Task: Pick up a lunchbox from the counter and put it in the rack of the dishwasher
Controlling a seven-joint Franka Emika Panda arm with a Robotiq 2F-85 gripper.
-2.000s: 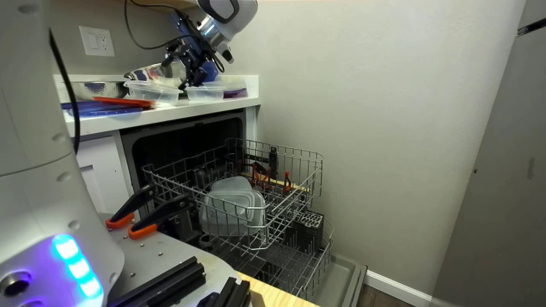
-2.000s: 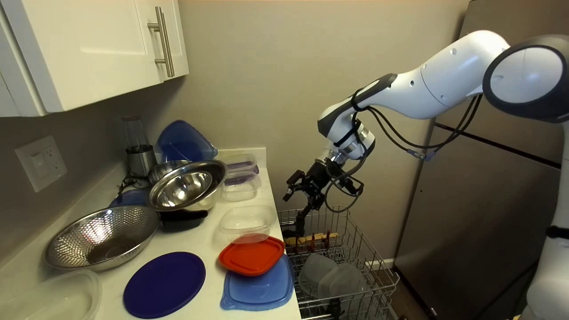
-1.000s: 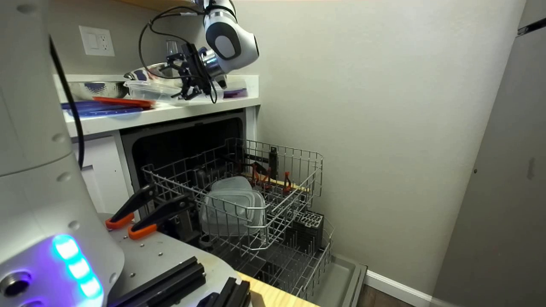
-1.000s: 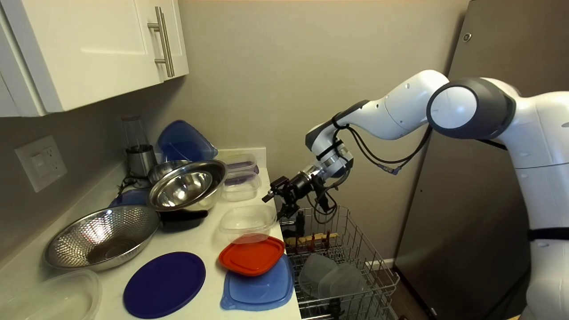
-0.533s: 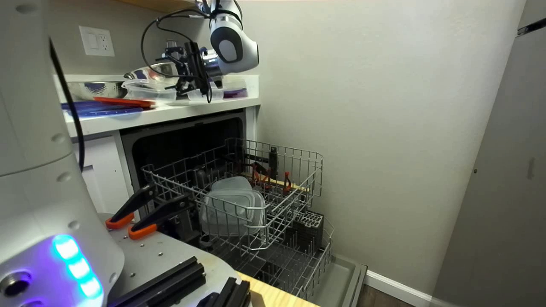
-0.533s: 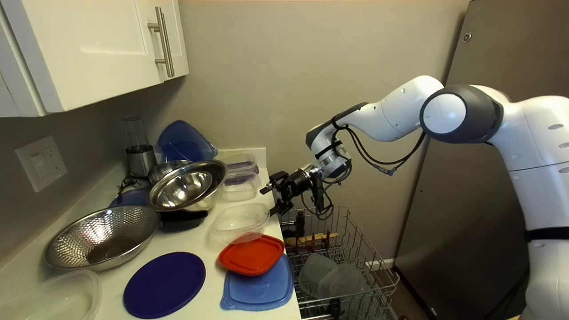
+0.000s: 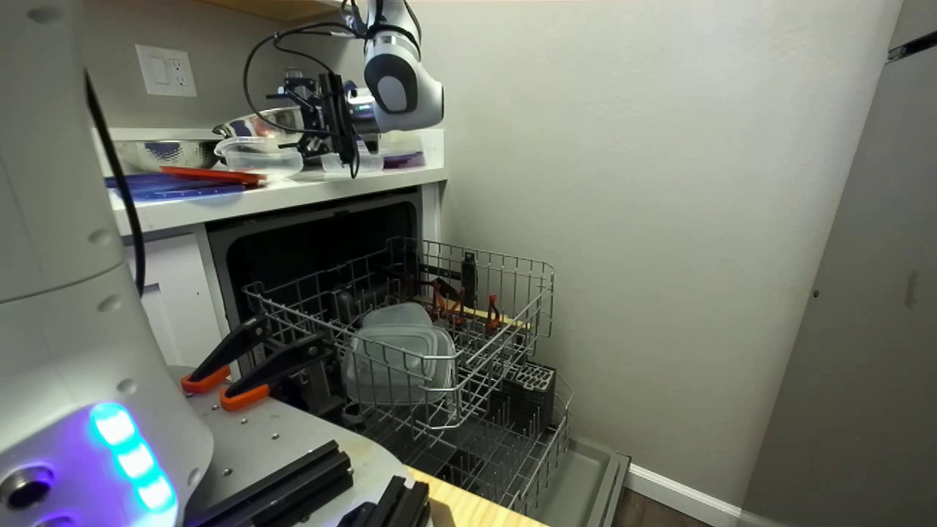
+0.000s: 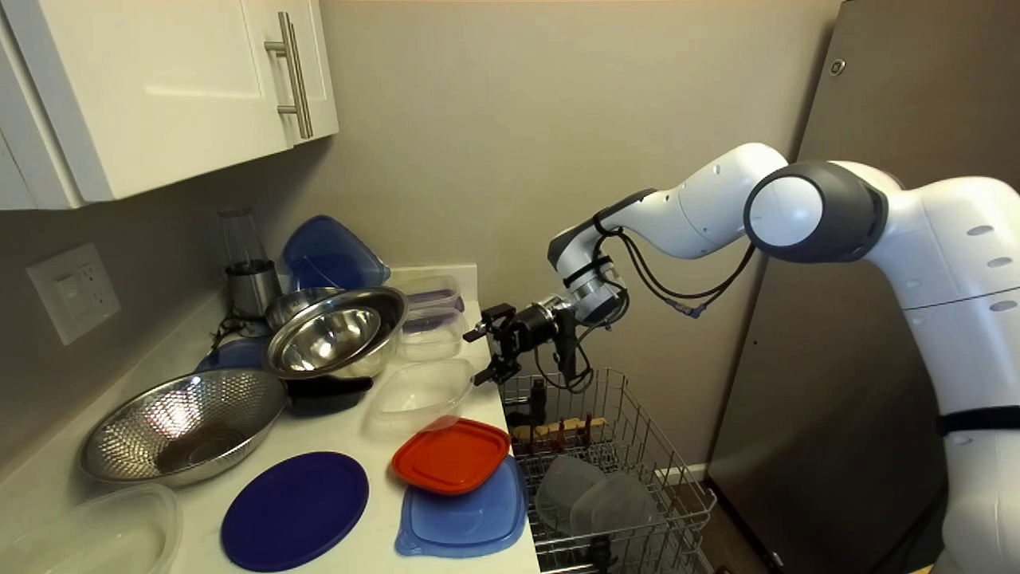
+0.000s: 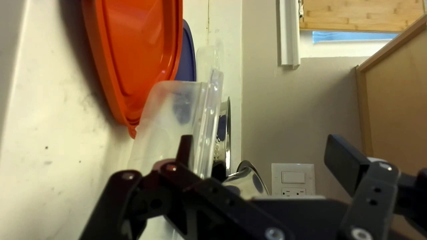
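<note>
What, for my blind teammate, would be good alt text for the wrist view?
Spread robot fingers at a translucent plastic container on a white counter; one overlaps it in view, contact unclear. An orange-red lid shows above; metal bowls and a wall outlet show to the right.

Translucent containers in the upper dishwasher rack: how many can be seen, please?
2 visible in the rack: in an exterior view, one container at left, another container at right, overlapping it. Others could be hidden behind.

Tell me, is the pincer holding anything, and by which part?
Nothing is held. The pincer stands open, with one finger near the rim of the translucent lunchbox on the counter; whether they touch, I cannot tell.
</note>
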